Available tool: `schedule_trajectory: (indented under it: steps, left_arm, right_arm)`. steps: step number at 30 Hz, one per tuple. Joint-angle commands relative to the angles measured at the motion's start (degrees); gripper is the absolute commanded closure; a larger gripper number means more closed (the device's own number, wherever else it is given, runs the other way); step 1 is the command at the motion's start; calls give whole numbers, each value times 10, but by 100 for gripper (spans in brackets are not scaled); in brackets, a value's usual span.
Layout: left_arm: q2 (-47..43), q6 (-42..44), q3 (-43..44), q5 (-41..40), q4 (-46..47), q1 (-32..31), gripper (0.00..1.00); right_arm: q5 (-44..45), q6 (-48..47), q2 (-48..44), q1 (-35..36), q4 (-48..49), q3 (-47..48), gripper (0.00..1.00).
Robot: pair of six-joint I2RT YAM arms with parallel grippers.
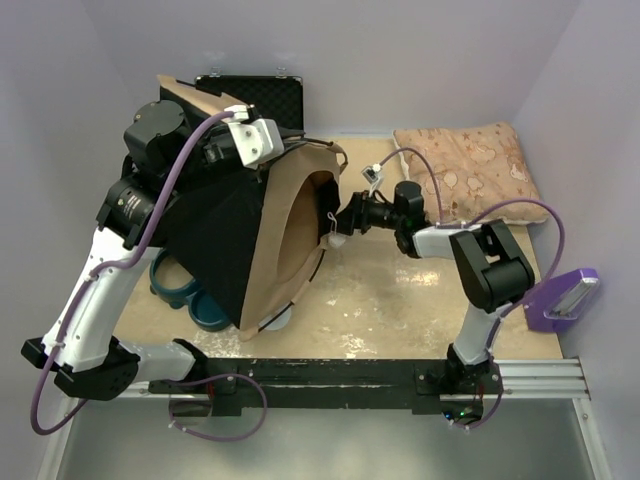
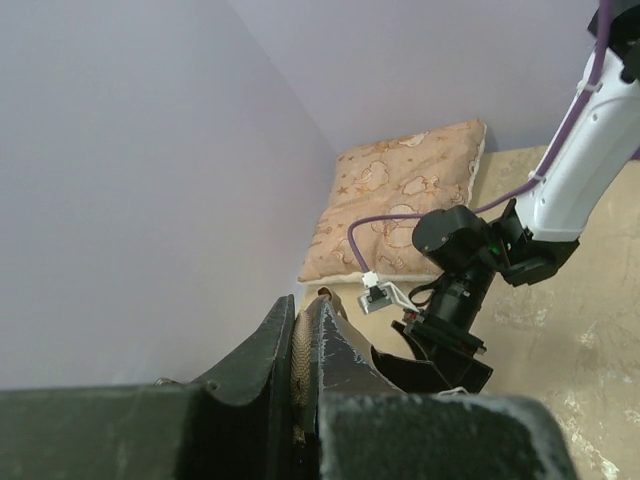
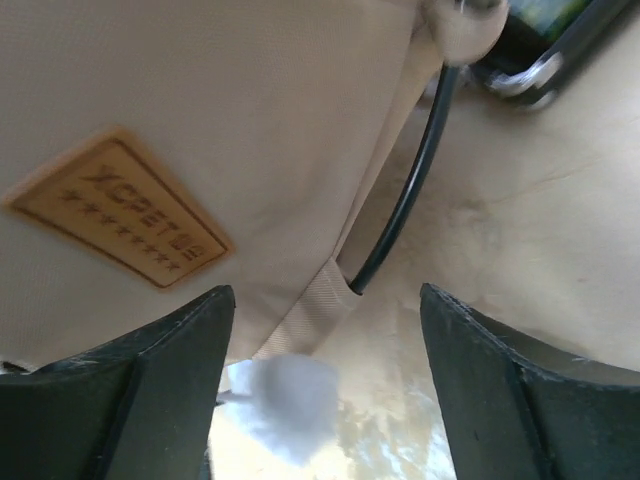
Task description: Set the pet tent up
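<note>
Top view. Pet tent [image 1: 270,230] sits left of centre on the table [image 1: 400,300], tipped over, arched doorway facing right, black lining turned toward lower left. Left gripper [image 1: 285,148] is at the tent's upper end, above centre. Right gripper [image 1: 338,225] reaches in from the right, just at the doorway's rim. Cartoon-print pillow [image 1: 465,170] lies at upper right, well apart from the tent. Black case [image 1: 255,95] at top, behind the tent. Teal dishes [image 1: 195,300] partly under its lower left side.

Left wrist view. Fingers clenched along the bottom of the frame, a fold of tan tent canvas pinched between them. Right arm and pillow beyond, upper right.

Right wrist view. Fingers [image 3: 150,380] spread wide at lower left and lower right, gripping nothing. Tan canvas fills upper left, brown label patch [image 3: 120,222] on it. Thin black pole [image 3: 405,190] runs down from top centre. White pom-pom [image 3: 285,392] hangs between the fingers, bottom centre; contact with the left finger unclear.
</note>
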Motion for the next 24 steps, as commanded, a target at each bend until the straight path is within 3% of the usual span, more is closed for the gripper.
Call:
schedule_trajectory:
  steps: [1,2,4,9,18,20,21,24]
  left_arm:
    - [-14,3,-5,-3,52,-2,100]
    - [-14,4,-6,-5,52,-2,100]
    - [-16,9,-9,-8,51,-2,100]
    - [-28,20,-19,-32,55,-1,100]
    - [-47,72,59,-54,106,-1,100]
    - [-55,88,52,-68,132,-1,69]
    - [-60,94,45,-81,143,-1,48]
    - [-80,91,7,-115,172,-2,8]
  right_arm:
    - [-56,131,38,21,162,13,25]
    - [-57,142,46,25,170,14,27]
    - [-63,175,63,28,212,13,40]
    - [-95,279,68,27,325,20,98]
    - [-82,358,-50,10,303,132,100]
    - [-73,338,-78,-9,258,158,100]
    - [-68,328,-91,-28,236,172,100]
    - [-66,304,-115,-92,173,230,100]
